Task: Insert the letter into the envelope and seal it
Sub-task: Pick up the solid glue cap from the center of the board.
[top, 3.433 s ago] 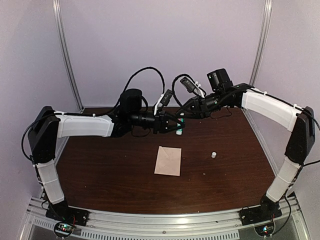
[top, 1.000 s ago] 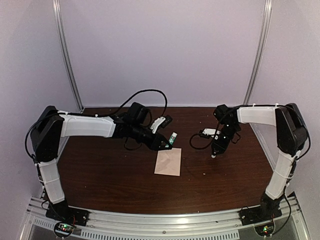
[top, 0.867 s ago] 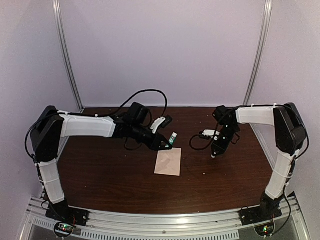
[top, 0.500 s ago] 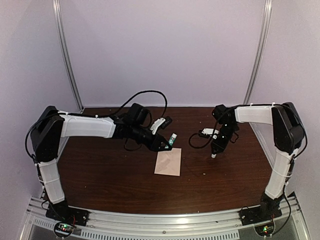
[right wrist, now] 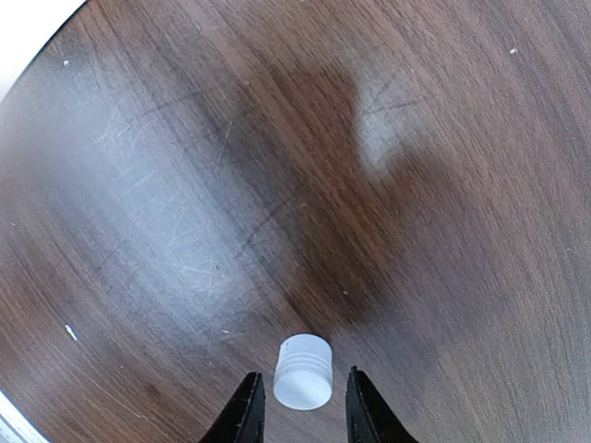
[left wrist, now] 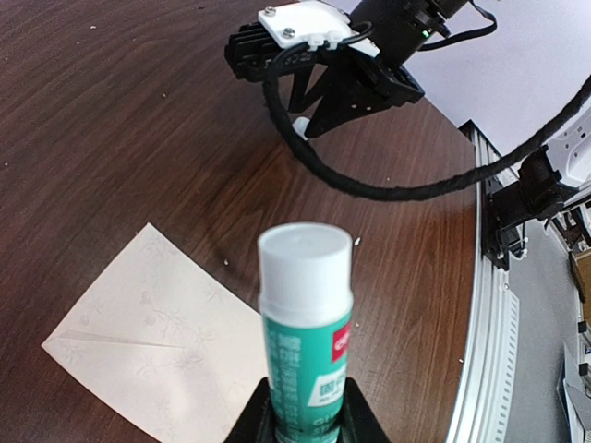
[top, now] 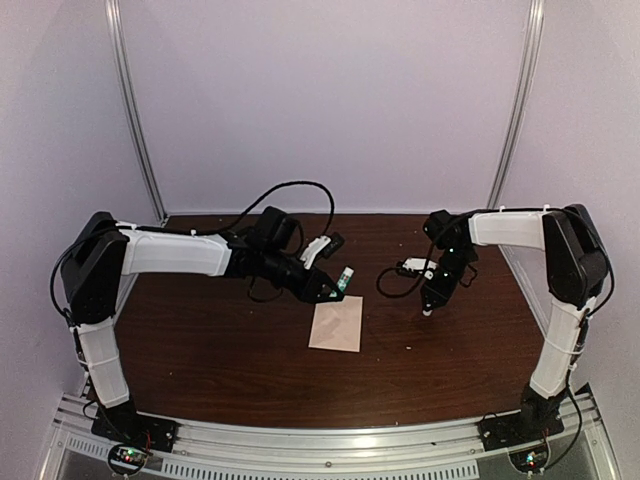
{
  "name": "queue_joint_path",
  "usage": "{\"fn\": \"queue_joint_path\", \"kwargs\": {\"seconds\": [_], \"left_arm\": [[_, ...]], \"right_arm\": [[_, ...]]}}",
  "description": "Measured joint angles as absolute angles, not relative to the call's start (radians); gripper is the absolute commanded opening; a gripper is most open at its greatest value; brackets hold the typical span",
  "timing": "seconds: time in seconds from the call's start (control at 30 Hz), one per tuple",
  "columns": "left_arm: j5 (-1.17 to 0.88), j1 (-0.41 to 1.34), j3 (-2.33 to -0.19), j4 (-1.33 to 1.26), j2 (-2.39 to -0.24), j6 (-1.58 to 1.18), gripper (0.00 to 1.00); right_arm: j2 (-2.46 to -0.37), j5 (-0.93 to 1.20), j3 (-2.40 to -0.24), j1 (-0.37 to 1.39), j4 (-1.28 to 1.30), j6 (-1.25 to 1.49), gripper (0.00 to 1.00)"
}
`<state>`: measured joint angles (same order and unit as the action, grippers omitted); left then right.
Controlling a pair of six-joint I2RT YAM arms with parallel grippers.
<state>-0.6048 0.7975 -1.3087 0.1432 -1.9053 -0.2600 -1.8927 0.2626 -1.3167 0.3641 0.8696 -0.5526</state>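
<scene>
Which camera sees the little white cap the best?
The right wrist view: the white cap sits big and clear between the right gripper's fingers. The top view shows only a tiny white dot. The left wrist view mostly hides it behind that gripper.

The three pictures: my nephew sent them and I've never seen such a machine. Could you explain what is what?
These are two robot arms bolted at the near edge of a dark wooden table. The wide picture comes from a fixed camera above and behind them. The other two come from a small camera on each wrist. On the table lies a cream envelope; no separate letter shows. The left gripper holds a green-and-white glue stick close to the envelope. The right gripper sits low over the table, its fingers either side of a small white cap, with a thin gap showing on each side.
</scene>
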Motion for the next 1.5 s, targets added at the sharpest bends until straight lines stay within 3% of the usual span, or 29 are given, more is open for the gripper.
{"fn": "queue_joint_path", "kwargs": {"seconds": [1.03,1.27,1.5], "left_arm": [[-0.608,0.797,-1.306,0.142,-1.905,-0.26,0.05],[-0.609,0.797,-1.305,0.14,-1.905,-0.26,0.05],[-0.624,0.797,-1.304,0.148,-1.905,-0.252,0.02]], "right_arm": [[-1.897,0.222,-1.306,0.385,0.863,-0.549,0.28],[-1.904,0.216,-1.304,0.387,0.863,-0.545,0.18],[-1.894,0.257,-1.336,0.387,0.917,-0.551,0.17]]}}
